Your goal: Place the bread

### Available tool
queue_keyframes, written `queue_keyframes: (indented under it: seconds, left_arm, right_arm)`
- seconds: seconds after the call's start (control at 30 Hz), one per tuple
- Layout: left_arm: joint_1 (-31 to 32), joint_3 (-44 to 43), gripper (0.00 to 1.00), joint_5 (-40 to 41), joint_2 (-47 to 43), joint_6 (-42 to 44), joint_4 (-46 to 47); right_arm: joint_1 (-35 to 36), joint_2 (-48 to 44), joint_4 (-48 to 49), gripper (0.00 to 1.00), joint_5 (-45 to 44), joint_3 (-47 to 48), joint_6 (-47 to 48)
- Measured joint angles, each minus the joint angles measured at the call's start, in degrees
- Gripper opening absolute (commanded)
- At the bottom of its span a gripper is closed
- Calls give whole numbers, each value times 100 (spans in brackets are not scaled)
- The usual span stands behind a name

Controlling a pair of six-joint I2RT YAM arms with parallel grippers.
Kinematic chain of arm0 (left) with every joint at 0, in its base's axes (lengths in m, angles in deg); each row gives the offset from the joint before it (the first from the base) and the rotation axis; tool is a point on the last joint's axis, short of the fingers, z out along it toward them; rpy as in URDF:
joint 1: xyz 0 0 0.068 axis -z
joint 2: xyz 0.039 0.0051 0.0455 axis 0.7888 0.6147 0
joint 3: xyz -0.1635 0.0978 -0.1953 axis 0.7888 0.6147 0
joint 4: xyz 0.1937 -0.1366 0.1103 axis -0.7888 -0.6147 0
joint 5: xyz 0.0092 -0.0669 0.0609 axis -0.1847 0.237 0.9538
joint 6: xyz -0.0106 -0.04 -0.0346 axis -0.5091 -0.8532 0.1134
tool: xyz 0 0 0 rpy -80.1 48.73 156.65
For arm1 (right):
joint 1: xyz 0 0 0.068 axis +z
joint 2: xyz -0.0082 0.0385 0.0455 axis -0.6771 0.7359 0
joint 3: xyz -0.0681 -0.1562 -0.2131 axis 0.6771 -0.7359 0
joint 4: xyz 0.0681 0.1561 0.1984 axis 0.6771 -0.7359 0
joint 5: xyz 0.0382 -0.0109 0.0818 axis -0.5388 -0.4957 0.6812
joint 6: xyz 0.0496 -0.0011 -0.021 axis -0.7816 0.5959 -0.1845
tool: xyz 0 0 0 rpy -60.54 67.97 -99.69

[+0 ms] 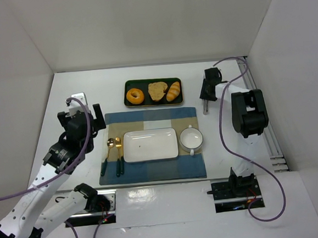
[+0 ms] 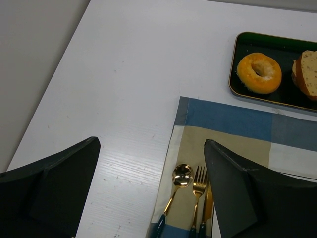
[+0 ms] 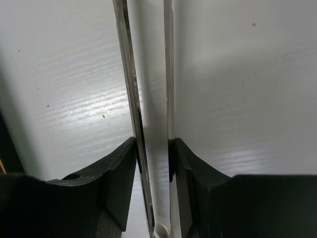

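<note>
White-walled booth, white worktop point(image 1: 106, 79).

From above: the bread point(image 1: 158, 91) lies in a dark tray point(image 1: 152, 104) at the far side, between donut point(image 1: 134, 96) and croissant point(image 1: 173, 91).

Left wrist: left gripper point(image 2: 151, 144) over the checked mat's point(image 2: 233, 119) corner, jaws spread wide, nothing between them.

Right wrist: right gripper point(image 3: 153, 144) jaws clenched on both blades of metal tongs point(image 3: 127, 64).

Landmark: white rectangular ceramic plate point(image 1: 150, 144), on blue-and-beige checked cloth placemat point(image 1: 152, 173). Left of it we note gold metal spoon point(image 1: 109, 152) and gold metal fork point(image 1: 118, 152). Right: white two-handled bowl point(image 1: 191, 138). Behind: dark green rectangular tray point(image 1: 146, 85) holding orange ring donut point(image 1: 135, 95), golden-brown toasted bread slice point(image 1: 158, 91), ridged orange croissant roll point(image 1: 173, 91). Behind-right: silver metal tongs point(image 1: 205, 109).
</note>
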State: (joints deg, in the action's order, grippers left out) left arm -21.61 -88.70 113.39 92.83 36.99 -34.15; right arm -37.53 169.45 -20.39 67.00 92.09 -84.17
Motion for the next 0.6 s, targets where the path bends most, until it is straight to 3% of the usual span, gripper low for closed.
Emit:
queue_keyframes:
  seconds: [0.4, 0.6]
  left_arm:
    - [0, 197, 100, -306, -55, -411, -79]
    - [0, 273, 100, -422, 35, -450, -48]
  right_arm:
    - [304, -1198, -343, 42, -326, -7, 162]
    - [632, -1318, -413, 42, -308, 402, 326]
